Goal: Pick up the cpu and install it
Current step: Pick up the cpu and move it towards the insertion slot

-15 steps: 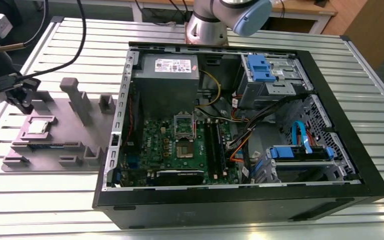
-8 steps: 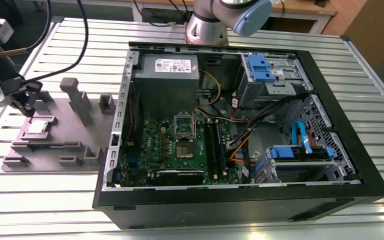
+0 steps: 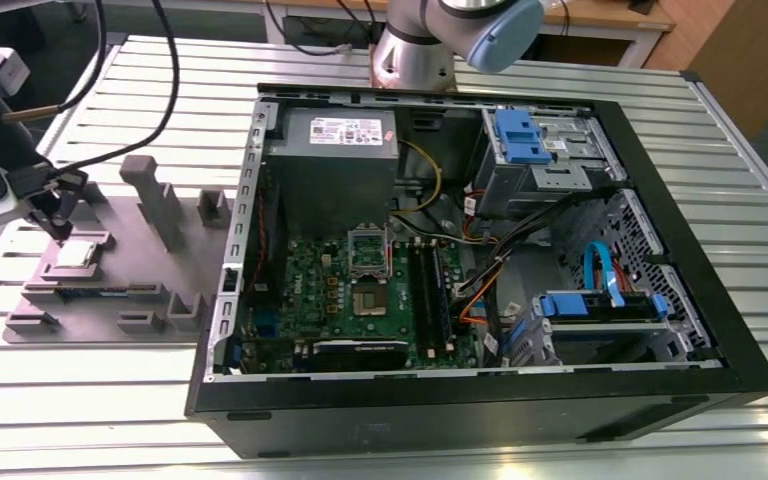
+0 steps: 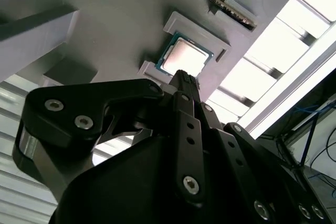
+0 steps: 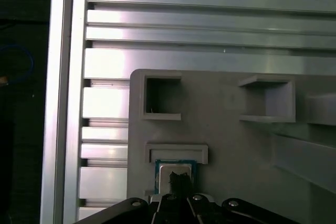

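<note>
Silver cpu [image 3: 77,253] sits in its grey holder [image 3: 144,262]; tool [image 3: 59,234], pinched narrow, hovers just above. Best to centre squarely and descend gently.

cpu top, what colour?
The cpu top is pale silver-grey with a greenish rim; best in the second wrist view.

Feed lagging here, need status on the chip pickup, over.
Pincer right over chip, contact unclear. Chip flat in grey holder, not lifted. Holder's tall post stands apart.
</note>
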`<state>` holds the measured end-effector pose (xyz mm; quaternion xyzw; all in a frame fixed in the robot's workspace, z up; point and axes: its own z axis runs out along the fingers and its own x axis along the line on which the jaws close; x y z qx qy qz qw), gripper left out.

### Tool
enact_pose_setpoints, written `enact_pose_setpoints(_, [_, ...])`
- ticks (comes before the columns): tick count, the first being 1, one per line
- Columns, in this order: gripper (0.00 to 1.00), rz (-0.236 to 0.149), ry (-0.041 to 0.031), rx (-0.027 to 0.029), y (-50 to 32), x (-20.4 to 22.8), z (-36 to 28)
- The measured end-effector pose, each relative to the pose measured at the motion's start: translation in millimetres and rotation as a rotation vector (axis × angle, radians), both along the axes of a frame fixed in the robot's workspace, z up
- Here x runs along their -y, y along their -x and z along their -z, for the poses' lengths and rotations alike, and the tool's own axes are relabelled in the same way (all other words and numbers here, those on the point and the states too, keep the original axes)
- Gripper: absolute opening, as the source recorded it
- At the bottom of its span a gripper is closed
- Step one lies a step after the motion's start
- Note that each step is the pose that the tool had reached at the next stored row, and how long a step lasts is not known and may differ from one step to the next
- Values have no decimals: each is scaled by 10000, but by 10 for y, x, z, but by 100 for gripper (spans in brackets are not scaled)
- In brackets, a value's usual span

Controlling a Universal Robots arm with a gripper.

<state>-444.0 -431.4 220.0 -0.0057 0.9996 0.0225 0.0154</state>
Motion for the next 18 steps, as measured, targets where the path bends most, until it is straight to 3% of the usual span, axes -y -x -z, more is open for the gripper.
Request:
enact_pose_setpoints(5, [11,-37,-2,-12,0,39,66])
enact_pose_setpoints(11, [11,-59,0,-41,-3,49,146])
enact_pose_setpoints(18, [11,-65,-1,-41,-3,49,158])
